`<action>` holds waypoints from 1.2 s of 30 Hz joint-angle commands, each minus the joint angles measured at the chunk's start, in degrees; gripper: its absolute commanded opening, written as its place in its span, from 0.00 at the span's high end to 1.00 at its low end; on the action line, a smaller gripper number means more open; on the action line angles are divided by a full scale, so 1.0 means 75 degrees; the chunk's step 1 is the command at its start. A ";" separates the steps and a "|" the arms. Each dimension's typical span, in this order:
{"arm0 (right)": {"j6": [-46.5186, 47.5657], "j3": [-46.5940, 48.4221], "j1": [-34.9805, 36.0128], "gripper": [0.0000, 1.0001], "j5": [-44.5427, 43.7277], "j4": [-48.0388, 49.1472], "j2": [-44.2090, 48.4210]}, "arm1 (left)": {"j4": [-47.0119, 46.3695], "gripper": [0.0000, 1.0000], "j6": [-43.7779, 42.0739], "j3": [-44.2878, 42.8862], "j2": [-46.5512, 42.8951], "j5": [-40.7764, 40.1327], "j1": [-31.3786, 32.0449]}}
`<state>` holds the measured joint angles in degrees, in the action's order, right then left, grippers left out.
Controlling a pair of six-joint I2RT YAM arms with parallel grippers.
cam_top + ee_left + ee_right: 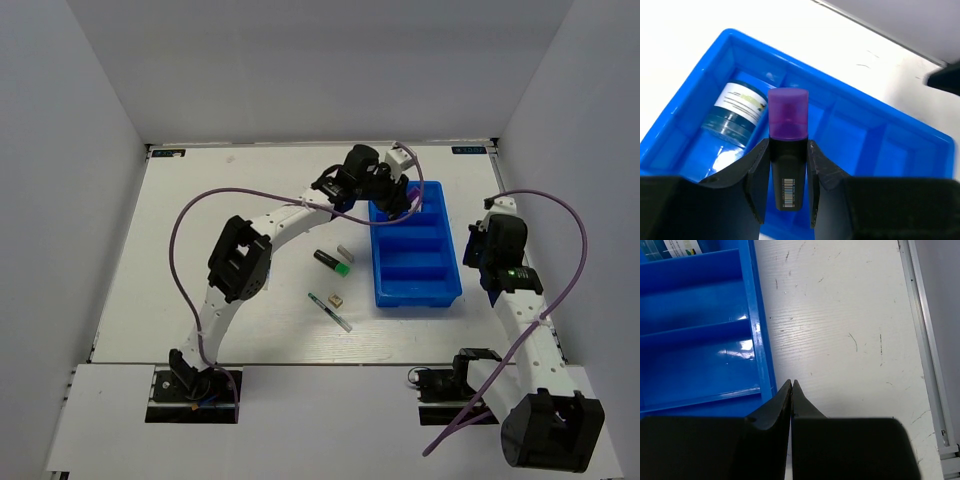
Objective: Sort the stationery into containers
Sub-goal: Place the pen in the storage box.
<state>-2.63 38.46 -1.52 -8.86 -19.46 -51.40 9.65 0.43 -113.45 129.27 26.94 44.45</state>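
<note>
My left gripper (403, 203) hovers over the far end of the blue tray (447, 262). It is shut on a black marker with a purple cap (788, 114), cap pointing away from the wrist, above the tray (900, 150). A blue-white little container (738, 113) lies in the tray's end compartment. On the table left of the tray lie a black marker with a green cap (331, 262), a grey eraser (346, 252), a tan eraser (337, 299) and a thin pen (329, 312). My right gripper (791, 385) is shut and empty, just outside the tray's right wall (760, 345).
The white enclosure walls ring the table. A metal rail (927, 355) runs along the table's right edge. The left arm's purple cable (250, 195) arcs over the table's left half. The right arm (520, 290) stands right of the tray.
</note>
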 commanded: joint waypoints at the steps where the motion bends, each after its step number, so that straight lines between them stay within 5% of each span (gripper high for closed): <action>1: -0.0083 -0.0053 -0.0079 1.00 -0.0049 0.0322 0.0138 | -0.0735 0.97 0.0212 -0.0202 0.0247 -0.0556 0.0121; 9: -0.0047 -0.0054 -0.0126 1.00 -0.0084 0.0345 0.0138 | -0.0900 0.89 0.0166 -0.0612 0.0845 -0.1013 0.0132; 14: -0.0059 -0.0065 -0.0126 1.00 -0.0037 0.0322 0.0126 | -0.0829 0.72 0.0154 -0.0460 0.0857 -0.1143 0.0097; 15: -0.0059 -0.0065 -0.0114 1.00 -0.0002 0.0310 0.0115 | -0.0830 0.66 0.0177 -0.0413 0.0834 -0.1166 0.0097; 16: -0.0059 -0.0065 -0.0125 1.00 -0.0002 0.0345 0.0103 | -0.0922 0.45 0.0178 -0.0308 0.0764 -0.1212 0.0097; 19: -0.0059 -0.0077 -0.0149 1.00 0.0021 0.0310 0.0138 | -0.0994 0.31 0.0236 -0.0143 0.0565 -0.1225 0.0120; 22: -0.0047 -0.0088 -0.0161 1.00 0.0080 0.0287 0.0150 | -0.0982 0.28 0.0271 -0.0167 0.0284 -0.1248 0.0121; 24: -0.0047 -0.0089 -0.0172 1.00 0.0115 0.0287 0.0150 | -0.1029 0.28 0.0329 -0.0108 0.0038 -0.1225 0.0156; 28: -0.0012 -0.0124 -0.0208 1.00 0.0162 0.0275 0.0161 | -0.0924 0.67 0.0798 0.0511 -0.1132 -0.1518 0.0179; 29: -0.0012 -0.0124 -0.0208 1.00 0.0232 0.0275 0.0196 | -0.0575 0.84 0.0810 0.0896 -0.1866 -0.1552 0.0179; 30: 0.0011 -0.0124 -0.0208 1.00 0.0267 0.0286 0.0185 | -0.0409 0.88 0.0799 0.1097 -0.2082 -0.1483 0.0179; 32: 0.0081 -0.0124 -0.0219 0.95 0.0537 0.0275 0.0232 | 0.0152 0.91 0.0133 0.2116 -0.2574 -0.0841 0.0028; 36: 0.0269 -0.0135 -0.0219 0.53 0.1110 0.0205 0.0337 | 0.2207 0.74 -0.1918 0.3442 -0.3864 0.0778 -0.0487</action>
<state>-2.04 37.58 -2.92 -4.34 -19.51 -50.61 12.60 -3.73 -91.53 104.90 23.99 43.44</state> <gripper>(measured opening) 0.408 0.233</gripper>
